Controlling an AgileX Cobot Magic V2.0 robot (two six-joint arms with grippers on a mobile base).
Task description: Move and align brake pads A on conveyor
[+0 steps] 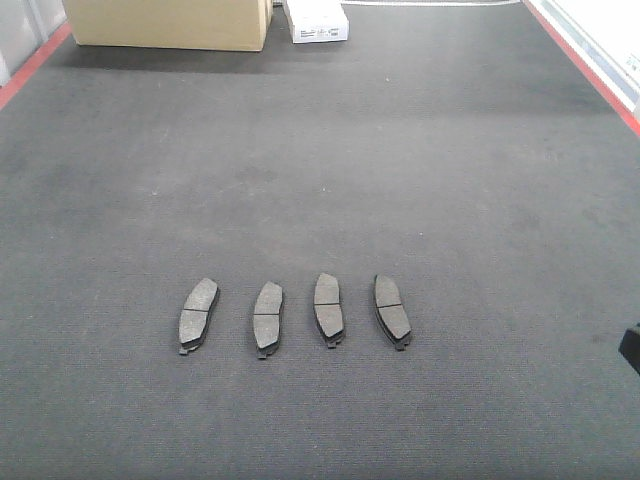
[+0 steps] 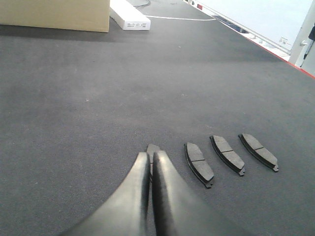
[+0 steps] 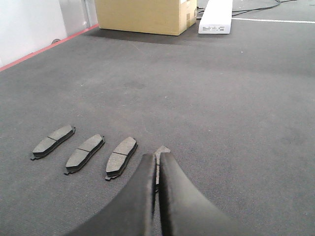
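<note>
Four brake pads A (image 1: 199, 314) (image 1: 268, 317) (image 1: 328, 307) (image 1: 392, 309) lie flat in a side-by-side row on the conveyor (image 1: 320, 180), long sides toward each other, small gaps between, none touching; outer ones splay slightly outward at the near end. Left gripper (image 2: 151, 157), jaws pressed together with nothing between them, sits well above the belt, tips well off to the left of the leftmost pad, which in the wrist view shows only as a small corner past the tips; other three pads lie just to its right. Right gripper (image 3: 158, 158), jaws also pressed together and empty, tips well off to the right of the rightmost pad, only its corner peeking out in the wrist view; remaining three pads sit to its left. Neither tip touches a pad. Far end of belt: cardboard box (image 1: 168, 24) and white box (image 1: 316, 22), well apart from the pads, not in the way. Red edge strips (image 1: 585, 65) run along both sides. Front view shows no arms over the row, just a dark bit at the right edge.
</note>
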